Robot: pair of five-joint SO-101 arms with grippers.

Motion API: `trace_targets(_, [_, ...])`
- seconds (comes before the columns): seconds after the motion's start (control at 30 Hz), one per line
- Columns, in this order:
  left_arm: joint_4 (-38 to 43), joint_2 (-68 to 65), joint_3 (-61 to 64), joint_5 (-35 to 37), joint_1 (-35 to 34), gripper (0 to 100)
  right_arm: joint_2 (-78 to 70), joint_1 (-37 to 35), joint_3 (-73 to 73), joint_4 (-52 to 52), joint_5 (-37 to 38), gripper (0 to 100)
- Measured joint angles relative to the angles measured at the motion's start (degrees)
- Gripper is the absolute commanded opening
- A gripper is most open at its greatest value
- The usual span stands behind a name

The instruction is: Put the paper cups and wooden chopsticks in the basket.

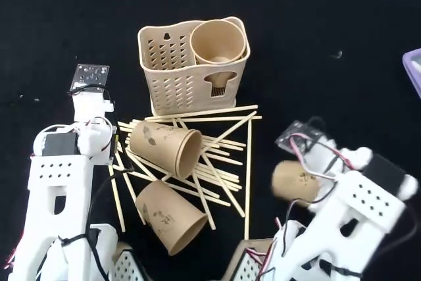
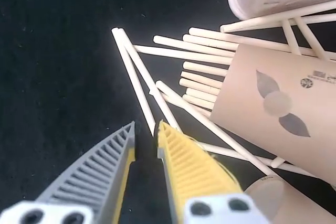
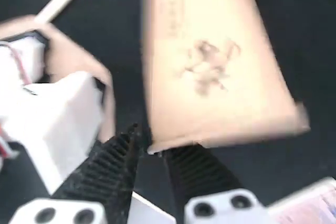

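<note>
High view: the beige slotted plastic basket point(image 1: 172, 74) already holds one brown paper cup point(image 1: 218, 42). Two more loose cups point(image 1: 164, 148) lie on their sides on the scattered pale wooden chopsticks point(image 1: 223, 162), none of which is in the basket. So I judge the task barely begun.

Left wrist view: the left gripper point(image 2: 146, 129) has its fingers slightly apart with nothing between them. The chopstick ends lie just ahead of its tips, with a lying cup beyond them to one side.

Right wrist view: the right gripper point(image 3: 152, 148) is clamped on the rim of the held paper cup point(image 3: 210, 66), which is lifted off the cloth and still has to go into the basket.
</note>
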State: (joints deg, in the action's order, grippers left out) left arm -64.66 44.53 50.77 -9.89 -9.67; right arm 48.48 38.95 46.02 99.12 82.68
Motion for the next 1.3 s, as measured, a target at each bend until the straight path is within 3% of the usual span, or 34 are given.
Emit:
trace_targets(0.17, [0.0,0.0,0.0,0.0,0.0,8,0.0,3.8,-9.1,0.0,0.0,1.1])
trace_targets(0.33, [2.0,0.0,2.7,0.0,0.0,8,0.0,1.8,-15.8,0.0,0.0,1.1])
trace_targets(0.43, [4.8,0.0,4.6,0.0,0.0,8,0.0,-3.9,-22.2,0.0,-4.2,1.1])
trace_targets(0.57, [6.9,0.0,6.8,0.0,0.0,8,0.0,-14.7,-36.7,-0.1,-15.7,1.1])
trace_targets(0.67, [6.9,0.0,7.0,0.0,0.0,8,0.0,-25.0,-49.1,-1.5,-23.8,1.1])
trace_targets(0.8, [6.9,0.0,7.8,0.0,0.0,8,-0.5,-37.8,-59.3,-4.8,-29.0,1.1])
trace_targets(1.07, [7.0,0.0,8.1,0.0,0.0,8,-20.2,-47.6,-67.6,-7.4,-30.9,1.1])
trace_targets(1.3, [7.2,0.0,9.3,0.0,0.0,8,-37.8,-51.0,-79.1,-2.4,-25.2,1.1])
